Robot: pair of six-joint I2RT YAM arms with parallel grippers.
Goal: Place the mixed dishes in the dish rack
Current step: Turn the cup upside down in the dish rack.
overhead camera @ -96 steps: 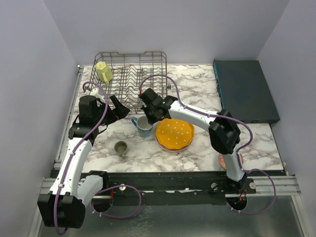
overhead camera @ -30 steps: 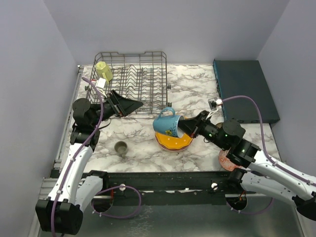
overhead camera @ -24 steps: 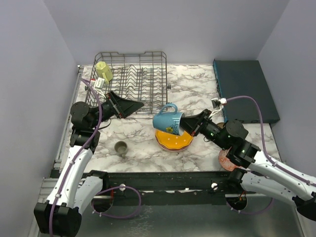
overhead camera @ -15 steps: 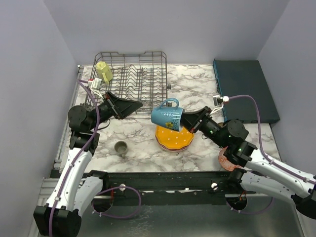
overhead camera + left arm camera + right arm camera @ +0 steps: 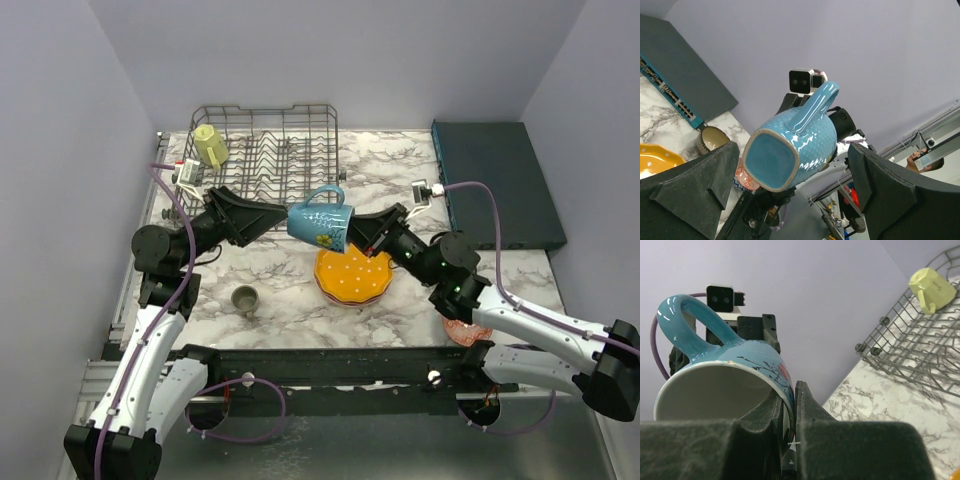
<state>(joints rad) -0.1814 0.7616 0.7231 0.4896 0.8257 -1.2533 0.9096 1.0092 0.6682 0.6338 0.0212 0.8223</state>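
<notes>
Handover posture, top view: right claw [image 5: 352,233] is clamped on the rim of the glossy blue ceramic mug [image 5: 316,224]. It holds the mug sideways in the air, base toward the wide-open left claw [image 5: 280,212], probably for transfer. Grey wire dish rack [image 5: 262,108] lies beyond both claws, with a yellow mug [image 5: 210,146] in its corner. Orange scalloped plate [image 5: 352,277] lies below the claws.

Left wrist view: mug base is framed between the spread fingers; contact cannot be told.

Right wrist view: the jaws pinch the mug wall, one inside and one outside.
</notes>
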